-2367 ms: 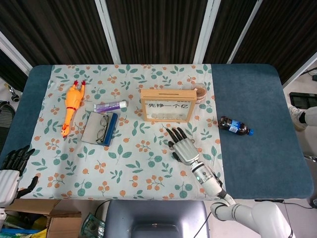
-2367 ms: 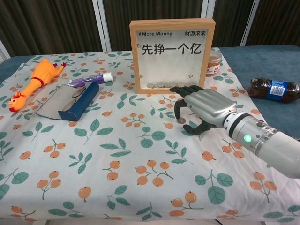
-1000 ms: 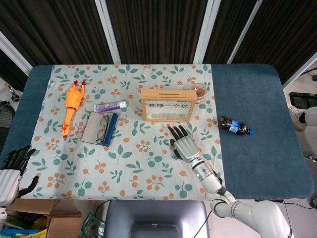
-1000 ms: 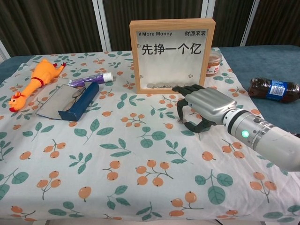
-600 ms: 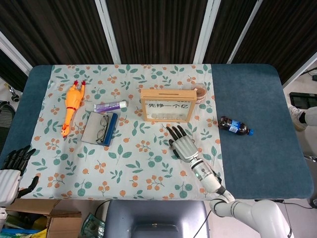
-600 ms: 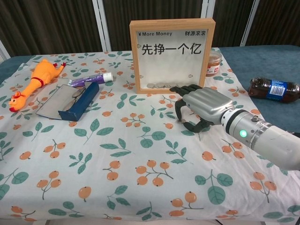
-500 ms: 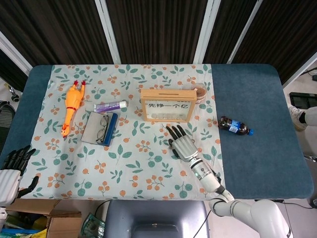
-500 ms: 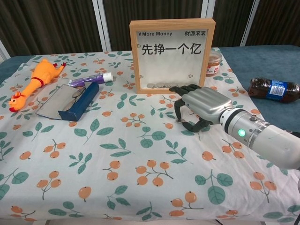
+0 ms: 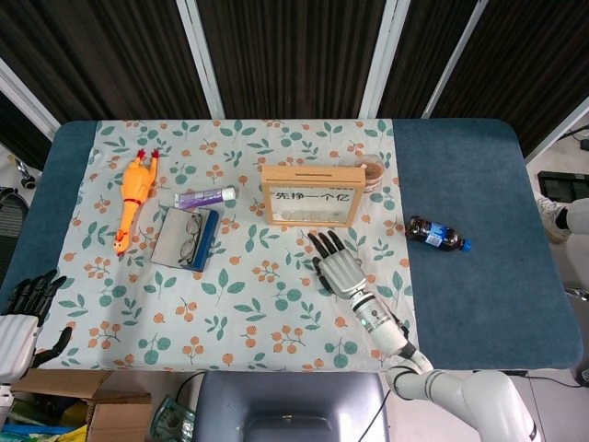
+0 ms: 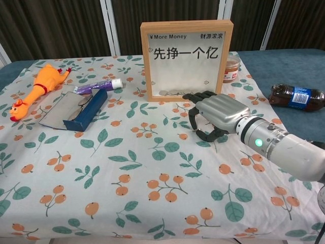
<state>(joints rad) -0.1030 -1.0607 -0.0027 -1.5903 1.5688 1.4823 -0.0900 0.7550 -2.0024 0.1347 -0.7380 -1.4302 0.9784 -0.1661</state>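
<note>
Your right hand (image 10: 216,114) sits palm-down on the floral cloth (image 10: 127,168), fingers (image 10: 195,122) curled with the tips on or just above the cloth. A small coin is at the fingertips, between the curled fingers and the thumb. In the head view the same hand (image 9: 339,267) shows fingers spread slightly, pointing toward the frame.

The wooden coin-box frame (image 10: 186,58) stands upright just beyond the fingertips, close but apart from them. Coins lie along its bottom inside the glass. Behind the frame, off its far right corner, is a small jar (image 10: 231,68).

Out to the right of your fingers, well apart, a dark soda bottle (image 10: 297,96) lies on its side on the bare blue table (image 10: 284,66).

Out to the left of the fingers, well apart: a blue glasses case (image 10: 76,109) with glasses (image 9: 189,237) resting on it, a purple tube (image 10: 96,86) just beyond the case, and an orange rubber chicken (image 10: 38,89) lying further left still.

Your left hand (image 9: 23,313) shows only in the head view, off the near left edge of the table, fingers apart and holding nothing, well away from everything on the cloth.
</note>
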